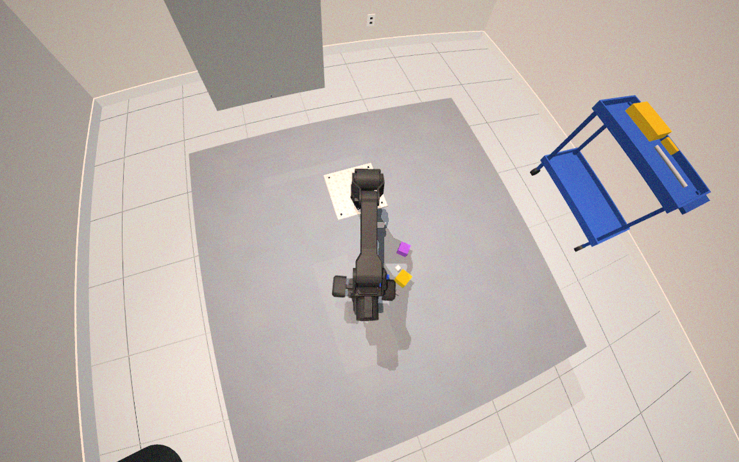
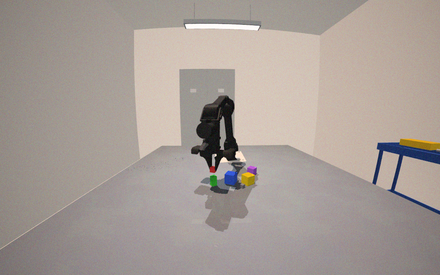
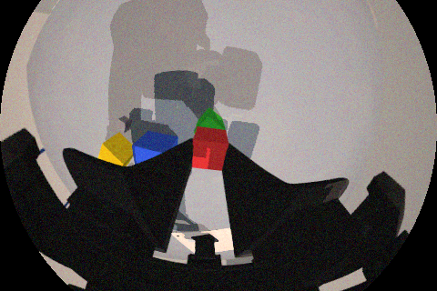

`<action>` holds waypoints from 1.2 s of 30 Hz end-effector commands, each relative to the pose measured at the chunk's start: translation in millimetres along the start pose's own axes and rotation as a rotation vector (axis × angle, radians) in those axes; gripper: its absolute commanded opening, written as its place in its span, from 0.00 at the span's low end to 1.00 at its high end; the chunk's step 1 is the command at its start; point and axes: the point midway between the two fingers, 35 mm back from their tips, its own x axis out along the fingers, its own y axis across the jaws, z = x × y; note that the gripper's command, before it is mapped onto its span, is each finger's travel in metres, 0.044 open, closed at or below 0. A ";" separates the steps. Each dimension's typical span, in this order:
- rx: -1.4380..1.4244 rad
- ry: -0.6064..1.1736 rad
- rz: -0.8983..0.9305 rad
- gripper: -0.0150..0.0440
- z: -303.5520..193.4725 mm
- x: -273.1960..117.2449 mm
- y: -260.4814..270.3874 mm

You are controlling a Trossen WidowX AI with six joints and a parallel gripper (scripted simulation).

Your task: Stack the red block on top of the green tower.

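Observation:
My gripper [image 2: 212, 169] [image 3: 209, 145] is shut on the red block [image 2: 212, 169] [image 3: 209, 147], one finger on each side of it. The green tower [image 2: 213, 180] [image 3: 210, 119] stands upright on the floor. In the exterior view the red block hangs just above the tower, with a small gap between them. In the wrist view the red block covers the lower part of the tower, and only its upper part shows beyond the block. In the top view the arm hides the red block and the tower.
A blue block [image 2: 230, 178] [image 3: 155, 146] stands close beside the tower. A yellow block [image 1: 403, 278] [image 2: 248, 179] [image 3: 116, 149] and a purple block [image 1: 403, 249] [image 2: 252, 170] stand farther along. A small white cube [image 1: 398, 267] and a small grey cube [image 2: 242, 186] lie near the yellow block.

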 end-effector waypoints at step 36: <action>0.000 0.008 -0.001 0.43 -1.3 20.0 0.2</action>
